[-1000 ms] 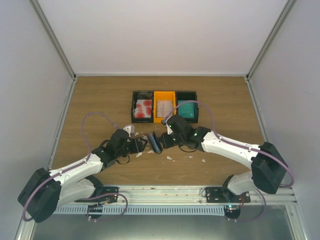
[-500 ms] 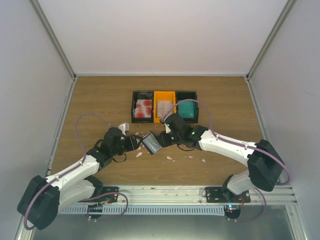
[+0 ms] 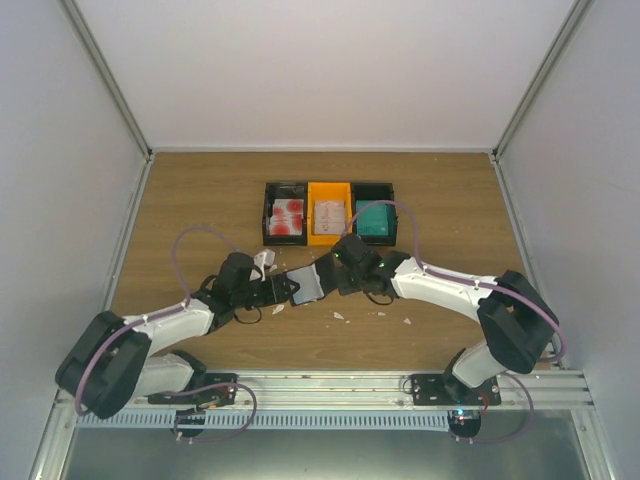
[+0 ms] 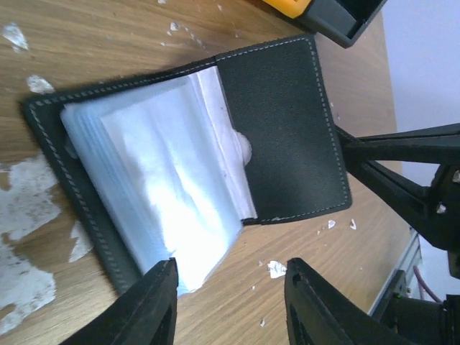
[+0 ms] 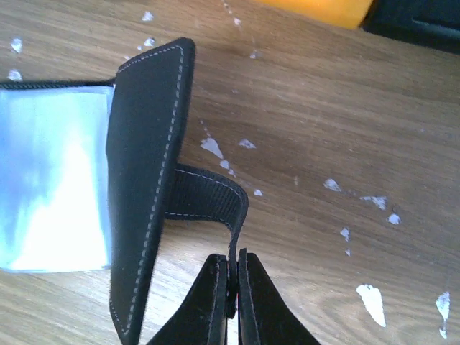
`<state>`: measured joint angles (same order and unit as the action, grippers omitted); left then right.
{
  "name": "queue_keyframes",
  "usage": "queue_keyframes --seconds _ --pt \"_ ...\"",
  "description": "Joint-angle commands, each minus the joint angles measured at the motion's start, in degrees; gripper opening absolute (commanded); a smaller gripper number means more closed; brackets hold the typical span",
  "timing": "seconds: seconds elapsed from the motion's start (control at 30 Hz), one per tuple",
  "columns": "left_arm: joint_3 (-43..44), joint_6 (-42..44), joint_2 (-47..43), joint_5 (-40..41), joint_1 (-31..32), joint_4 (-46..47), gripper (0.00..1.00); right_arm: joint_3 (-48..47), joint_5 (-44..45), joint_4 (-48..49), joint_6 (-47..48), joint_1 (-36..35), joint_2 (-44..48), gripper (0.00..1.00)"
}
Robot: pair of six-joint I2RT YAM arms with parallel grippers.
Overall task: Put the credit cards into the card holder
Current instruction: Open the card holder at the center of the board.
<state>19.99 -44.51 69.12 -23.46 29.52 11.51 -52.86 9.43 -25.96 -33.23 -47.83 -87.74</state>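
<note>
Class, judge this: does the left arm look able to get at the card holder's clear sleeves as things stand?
Probably yes. The left tool hangs open at the near edge of the clear sleeves, nothing lies between, and the card holder lies open, its strap pinched in the right tool.

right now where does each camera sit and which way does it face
top: above and behind left arm and right arm, looking down at table; both show.
left wrist: on left arm, looking down at open holder; its fingers at bottom.
right wrist: low, facing holder's cover; its shut fingers pinch the strap.
shared: all see the holder.
</note>
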Motion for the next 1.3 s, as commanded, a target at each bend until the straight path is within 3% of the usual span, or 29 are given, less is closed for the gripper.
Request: queue_keyframes --seconds 0.0,0.13,0.47,0.57,0.73,0.87,1.03,1.27 --pt "-0.56 -1.1 3.2 -5.31 -0.33 9.56 0.4 1.61 2.09 -1.44 -0.76 0.46 0.24 0.01" --pt "-0.43 -2.69 4.21 -2.34 -0.32 8.67 0.33 5.2 -2.11 -0.77 -2.39 0.3 1.56 0.0" --pt "0.58 -2.29 8.21 -0.85 -0.34 7.36 0.38 8.81 1.21 0.29 -3.12 0.32 1.17 0.02" --pt "1.48 -1.71 9.04 -1.99 -0.23 7.58 0.37 7.28 2.71 -0.3 -2.7 0.32 2.25 0.11" --pt "2.69 -0.25 8.75 -3.58 -0.08 7.85 0.36 3.88 3.72 -1.52 -1.52 0.35 6.62 0.37" --pt "3.92 0.73 9.38 -1.48 0.03 5.46 0.36 0.8 3.39 -1.24 -1.02 0.32 9.28 0.45" --pt "4.69 1.34 9.53 -0.33 -0.04 4.37 0.36 -0.34 -3.46 4.14 0.98 0.36 9.5 0.45" --pt "6.81 3.1 11.51 1.23 -0.01 1.57 0.42 0.8 -9.24 8.14 0.79 0.29 1.92 0.42"
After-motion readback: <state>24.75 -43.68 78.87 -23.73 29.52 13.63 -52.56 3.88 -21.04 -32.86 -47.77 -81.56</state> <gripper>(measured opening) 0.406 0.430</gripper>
